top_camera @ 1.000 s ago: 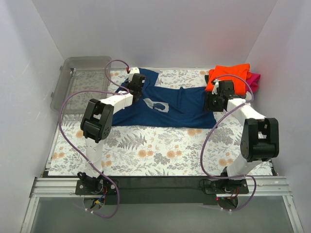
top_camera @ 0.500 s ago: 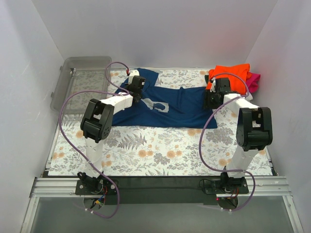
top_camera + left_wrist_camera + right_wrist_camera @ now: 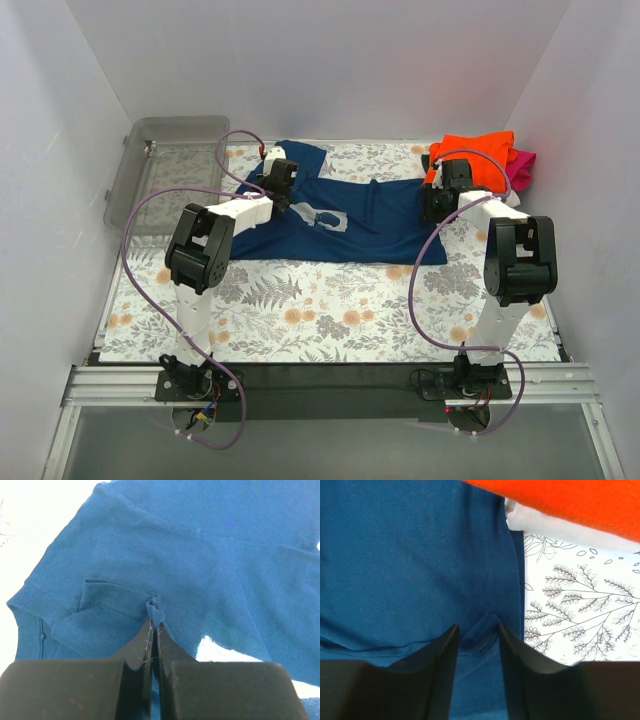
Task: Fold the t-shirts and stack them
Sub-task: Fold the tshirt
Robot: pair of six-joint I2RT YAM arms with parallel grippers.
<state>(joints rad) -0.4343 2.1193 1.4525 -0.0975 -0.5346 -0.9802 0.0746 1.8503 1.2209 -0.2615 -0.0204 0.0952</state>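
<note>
One navy t-shirt [image 3: 200, 555] lies beneath the left gripper [image 3: 152, 625], which pinches a small fold in closed jaws. The right gripper [image 3: 479, 630], jaws half parted, straddles a raised hem ridge, with the orange t-shirt [image 3: 570, 500] just ahead.

Navy blue t-shirt [image 3: 210, 555] filling most of the frame, black left gripper [image 3: 154, 626] at bottom centre, jaws pressed together on a small raised pinch of cloth [image 3: 155, 605], stitched hem [image 3: 107, 599] just left, overexposed white surface [image 3: 30, 515] at upper left
</note>
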